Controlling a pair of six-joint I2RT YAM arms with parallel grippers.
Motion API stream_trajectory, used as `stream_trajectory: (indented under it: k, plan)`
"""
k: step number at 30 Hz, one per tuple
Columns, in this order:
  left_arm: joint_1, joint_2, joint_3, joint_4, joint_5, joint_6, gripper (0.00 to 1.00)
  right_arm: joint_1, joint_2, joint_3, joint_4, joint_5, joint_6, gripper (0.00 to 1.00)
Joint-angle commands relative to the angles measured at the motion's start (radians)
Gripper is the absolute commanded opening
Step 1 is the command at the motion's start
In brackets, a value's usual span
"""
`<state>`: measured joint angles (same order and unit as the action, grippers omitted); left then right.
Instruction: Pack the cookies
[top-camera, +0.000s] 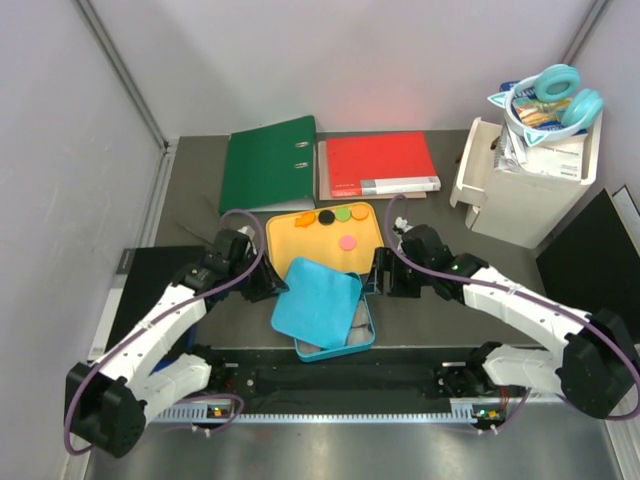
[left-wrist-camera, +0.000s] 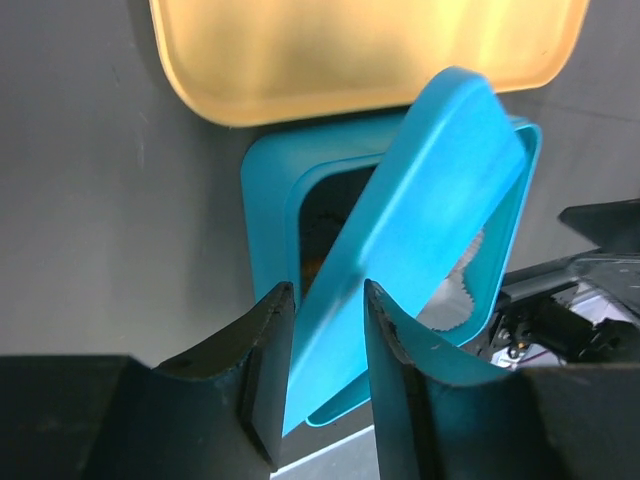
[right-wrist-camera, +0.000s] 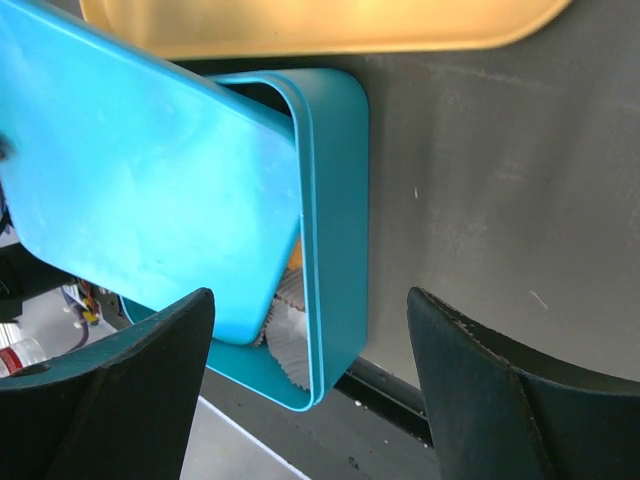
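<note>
Dark desk (top-camera: 430, 310): the left pincer (left-wrist-camera: 328, 295) pinches the tilted blue lid (left-wrist-camera: 430, 200) by its edge; so thin a bite could let it slip onto the tin (right-wrist-camera: 340, 200). The right pincer (right-wrist-camera: 310, 298) gapes wide, holding nothing, with the cookies (top-camera: 335, 215) beyond it on the yellow tray (top-camera: 290, 240).

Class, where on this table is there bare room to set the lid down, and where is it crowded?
Free: the strip between green binder and left wall; the patch between red folder, white bin and right arm. Crowded: centre, where yellow tray, blue tin, blue lid, left gripper and right gripper meet.
</note>
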<state>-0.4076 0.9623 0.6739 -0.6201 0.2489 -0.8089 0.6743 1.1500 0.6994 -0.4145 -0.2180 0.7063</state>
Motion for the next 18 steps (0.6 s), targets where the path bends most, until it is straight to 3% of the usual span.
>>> stream_trajectory:
  k: [1,10,18]
  plan:
    - [-0.019,0.026,-0.026,0.048,-0.030,-0.001,0.37,0.013,0.008,0.060,0.014,0.005,-0.018,0.78]
    - [-0.019,0.059,-0.036,0.030,-0.097,0.004,0.27,0.011,0.017,0.064,0.011,0.012,-0.022,0.78]
    - [-0.019,0.075,-0.040,0.030,-0.103,0.010,0.25,0.011,0.019,0.066,0.005,0.016,-0.025,0.78]
